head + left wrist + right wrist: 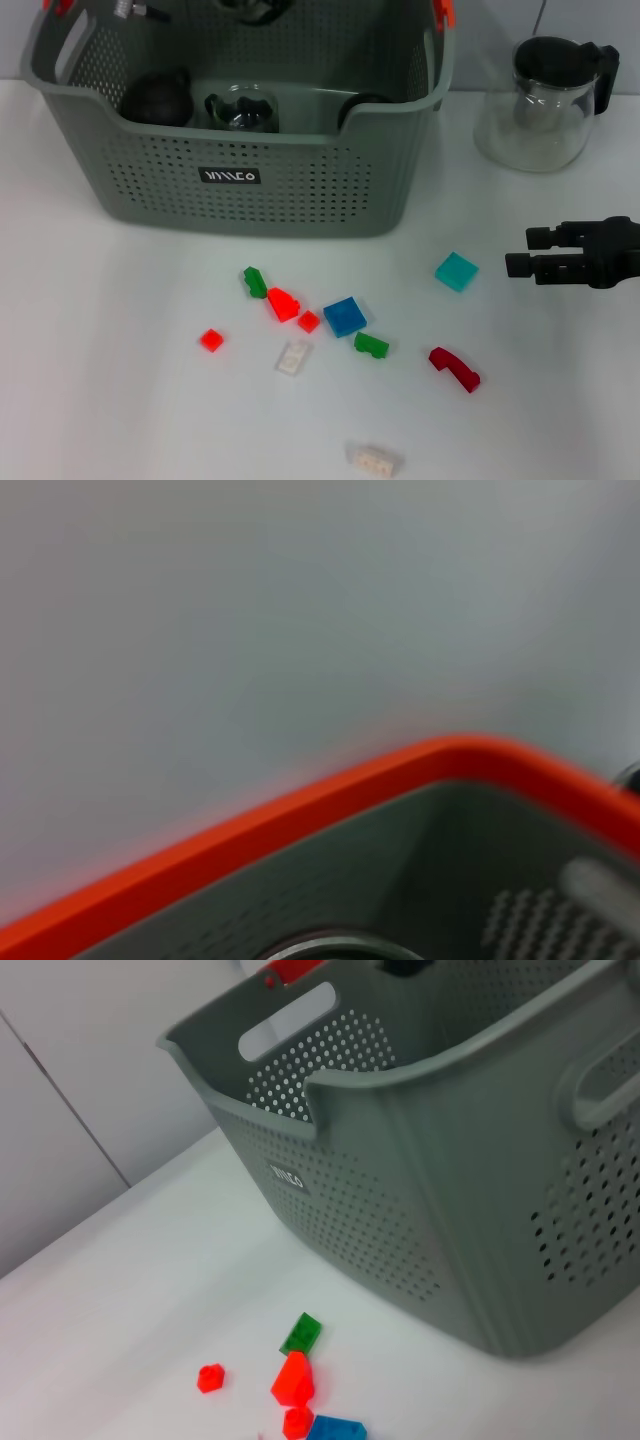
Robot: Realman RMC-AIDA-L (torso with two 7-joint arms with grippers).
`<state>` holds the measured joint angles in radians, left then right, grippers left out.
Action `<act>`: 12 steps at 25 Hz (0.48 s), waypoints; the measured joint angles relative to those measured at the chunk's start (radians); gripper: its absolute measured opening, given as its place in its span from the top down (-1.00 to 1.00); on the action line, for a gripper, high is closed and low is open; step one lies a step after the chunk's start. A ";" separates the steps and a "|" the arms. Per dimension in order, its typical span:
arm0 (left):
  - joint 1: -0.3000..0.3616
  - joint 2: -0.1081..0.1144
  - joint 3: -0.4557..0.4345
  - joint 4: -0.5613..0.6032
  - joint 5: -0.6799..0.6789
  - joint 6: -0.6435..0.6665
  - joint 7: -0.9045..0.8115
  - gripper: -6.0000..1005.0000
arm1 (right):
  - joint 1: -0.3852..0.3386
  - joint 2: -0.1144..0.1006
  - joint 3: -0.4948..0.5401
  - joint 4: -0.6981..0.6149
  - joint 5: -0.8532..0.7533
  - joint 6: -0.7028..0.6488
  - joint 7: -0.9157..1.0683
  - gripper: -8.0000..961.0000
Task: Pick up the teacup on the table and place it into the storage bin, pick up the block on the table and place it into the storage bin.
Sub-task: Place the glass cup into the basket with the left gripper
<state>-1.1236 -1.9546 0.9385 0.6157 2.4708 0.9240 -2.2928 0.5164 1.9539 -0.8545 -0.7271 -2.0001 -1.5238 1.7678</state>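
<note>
White tabletop carries the storage bin [240, 180], cups already inside it. Blocks lie scattered just in front; the teal block [456, 271] sits nearest the right gripper [518, 252], whose jaws are parted and empty. Block-picking seems next: reach, descend, close.

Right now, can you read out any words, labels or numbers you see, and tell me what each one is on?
Black label on the front wall of the storage bin: white lettering, stylised and too small to read for sure; it looks something like "MINISO", but I cannot confirm it.
The same label in the right wrist view: also unreadable.
Teapot and blocks: no text visible.
</note>
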 joint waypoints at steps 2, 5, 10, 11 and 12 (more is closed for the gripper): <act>-0.017 -0.008 0.015 -0.016 0.074 -0.036 -0.040 0.84 | 0.005 0.000 0.000 0.000 -0.004 0.002 0.003 -0.56; -0.033 -0.024 0.043 -0.018 0.190 -0.056 -0.105 0.83 | 0.012 -0.001 0.000 0.000 -0.013 0.005 0.010 -0.56; -0.046 -0.053 0.058 -0.020 0.316 -0.049 -0.145 0.83 | 0.019 -0.002 0.000 0.000 -0.023 0.010 0.011 -0.56; -0.047 -0.060 0.059 -0.021 0.333 -0.048 -0.151 0.82 | 0.019 -0.001 0.000 0.000 -0.023 0.011 0.011 -0.56; -0.047 -0.065 0.060 -0.021 0.346 -0.047 -0.156 0.82 | 0.019 -0.001 0.000 0.000 -0.023 0.012 0.011 -0.56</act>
<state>-1.1704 -2.0201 0.9985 0.5944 2.8165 0.8769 -2.4485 0.5354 1.9525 -0.8544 -0.7271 -2.0233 -1.5115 1.7791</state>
